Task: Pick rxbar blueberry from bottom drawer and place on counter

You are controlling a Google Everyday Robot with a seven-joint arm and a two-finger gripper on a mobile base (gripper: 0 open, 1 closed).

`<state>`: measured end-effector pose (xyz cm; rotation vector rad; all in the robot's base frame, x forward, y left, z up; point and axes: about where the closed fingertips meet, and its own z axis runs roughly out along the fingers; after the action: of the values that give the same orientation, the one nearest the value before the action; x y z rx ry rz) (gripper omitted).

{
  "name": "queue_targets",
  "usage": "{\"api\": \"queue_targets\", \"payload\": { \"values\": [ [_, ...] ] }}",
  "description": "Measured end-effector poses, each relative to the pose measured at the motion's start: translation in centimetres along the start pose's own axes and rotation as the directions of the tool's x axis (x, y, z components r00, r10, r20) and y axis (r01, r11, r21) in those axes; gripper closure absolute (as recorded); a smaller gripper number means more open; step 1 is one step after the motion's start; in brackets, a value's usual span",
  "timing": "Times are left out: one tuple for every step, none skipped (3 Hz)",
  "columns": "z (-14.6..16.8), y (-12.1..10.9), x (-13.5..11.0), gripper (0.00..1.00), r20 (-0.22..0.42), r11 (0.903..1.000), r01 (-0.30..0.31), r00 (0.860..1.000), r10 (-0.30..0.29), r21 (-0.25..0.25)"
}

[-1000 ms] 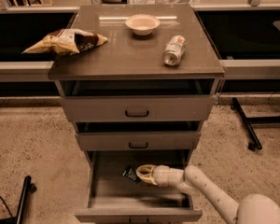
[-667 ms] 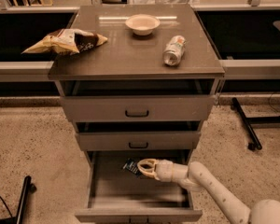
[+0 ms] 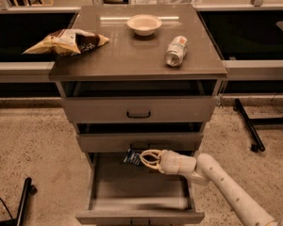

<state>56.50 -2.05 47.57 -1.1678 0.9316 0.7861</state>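
Observation:
The rxbar blueberry (image 3: 131,157) is a small dark wrapper held at the tip of my gripper (image 3: 142,158). The gripper is shut on it and holds it above the open bottom drawer (image 3: 139,192), just below the middle drawer's front. My white arm (image 3: 221,182) reaches in from the lower right. The counter (image 3: 132,55) is the glossy grey-brown top of the cabinet, well above the gripper.
On the counter lie a yellow-brown chip bag (image 3: 66,41) at the left edge, a white bowl (image 3: 144,24) at the back and a silver can (image 3: 176,51) on its side at the right. The top drawer (image 3: 138,108) and middle drawer (image 3: 139,141) stand slightly open.
The gripper has lifted the bar from the bottom drawer's floor up to the level of the middle drawer's lower edge.

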Motion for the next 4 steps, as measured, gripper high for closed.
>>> {"api": "queue_targets", "payload": {
  "values": [
    [0.1, -1.5, -4.1, 1.00, 0.024, 0.9976, 0.068, 0.997, -0.068, -0.008],
    [-0.1, -4.2, -9.2, 1.00, 0.011, 0.9905, 0.137, 0.991, -0.137, -0.012],
    [0.0, -6.7, -13.4, 1.00, -0.025, 0.9780, 0.206, 0.978, -0.207, -0.036],
    [1.0, -8.9, -17.2, 1.00, -0.052, 0.9647, 0.253, 0.965, -0.257, -0.072]
  ]
}}
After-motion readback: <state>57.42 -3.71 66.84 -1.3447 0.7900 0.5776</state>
